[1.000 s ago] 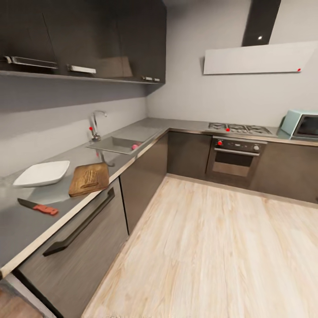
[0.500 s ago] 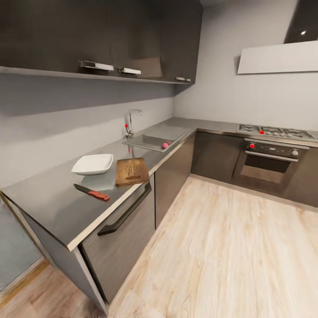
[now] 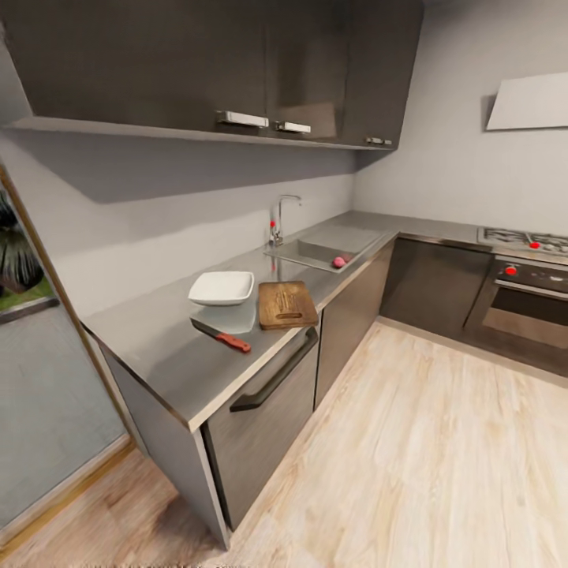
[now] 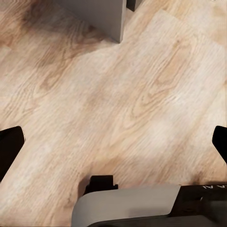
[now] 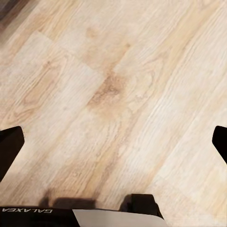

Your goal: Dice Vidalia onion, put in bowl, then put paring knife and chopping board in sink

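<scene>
Our left gripper (image 4: pixel 113 142) hangs over bare wood floor (image 4: pixel 118 94), its two dark fingertips (image 4: pixel 9 146) at opposite edges of the wrist view, spread wide and holding nothing. Our right gripper (image 5: pixel 113 142) is the same: fingers (image 5: pixel 9 146) far apart, empty, above floor planks.

From the head view we count, well away from both grippers, one onion (image 3: pixel 339 261) in the one sink (image 3: pixel 312 254), beside one tap (image 3: pixel 278 221). On the countertop (image 3: pixel 158 347) lie one board (image 3: pixel 287 304), one white bowl (image 3: pixel 222 288) just beside it, and one knife (image 3: pixel 222 337) near both, touching neither.
</scene>
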Robot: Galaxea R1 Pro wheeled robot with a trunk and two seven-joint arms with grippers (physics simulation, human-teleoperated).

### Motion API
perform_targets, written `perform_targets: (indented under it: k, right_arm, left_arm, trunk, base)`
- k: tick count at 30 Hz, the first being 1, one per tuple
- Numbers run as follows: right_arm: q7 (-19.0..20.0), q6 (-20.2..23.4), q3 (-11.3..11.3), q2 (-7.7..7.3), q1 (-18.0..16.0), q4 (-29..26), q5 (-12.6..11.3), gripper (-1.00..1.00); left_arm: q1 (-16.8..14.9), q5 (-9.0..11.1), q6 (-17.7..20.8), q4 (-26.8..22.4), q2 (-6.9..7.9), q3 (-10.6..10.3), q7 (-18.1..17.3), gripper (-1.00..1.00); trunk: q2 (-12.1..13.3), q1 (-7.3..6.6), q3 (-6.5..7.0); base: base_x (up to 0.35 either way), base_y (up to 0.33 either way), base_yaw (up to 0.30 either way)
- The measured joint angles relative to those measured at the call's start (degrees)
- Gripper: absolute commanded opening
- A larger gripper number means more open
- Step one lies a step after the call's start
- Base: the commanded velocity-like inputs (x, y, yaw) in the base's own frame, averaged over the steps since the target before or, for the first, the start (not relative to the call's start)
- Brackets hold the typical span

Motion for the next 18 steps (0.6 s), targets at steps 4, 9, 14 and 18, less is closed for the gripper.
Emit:
perform_targets:
  k: [4, 9, 14, 18]
  right_arm:
    - [0.0, 0.0, 0.0, 0.01, 0.0, 0.0, 0.0, 1.0]
    - [0.0, 0.0, 0.0, -0.02, 0.0, 0.0, 0.0, 1.0]
    - [0.0, 0.0, 0.0, -0.08, 0.0, 0.0, 0.0, 1.0]
    - [0.1, 0.0, 0.0, -0.09, 0.0, 0.0, 0.0, 1.0]
  left_arm:
    - [0.0, 0.0, 0.0, 0.0, 0.0, 0.0, 0.0, 1.0]
    - [0.0, 0.0, 0.0, 0.0, 0.0, 0.0, 0.0, 1.0]
    - [0.0, 0.0, 0.0, 0.0, 0.0, 0.0, 0.0, 1.0]
    - [0.0, 0.0, 0.0, 0.0, 0.0, 0.0, 0.0, 1.0]
  trunk:
    - [0.0, 0.0, 0.0]
    - [0.0, 0.0, 0.0]
    - [0.0, 0.0, 0.0]
    - [0.0, 0.0, 0.0]
  base:
    - [0.0, 0.001, 0.278]
    - [0.0, 0.0, 0.278]
    - [0.0, 0.0, 0.254]
    - [0.0, 0.0, 0.073]
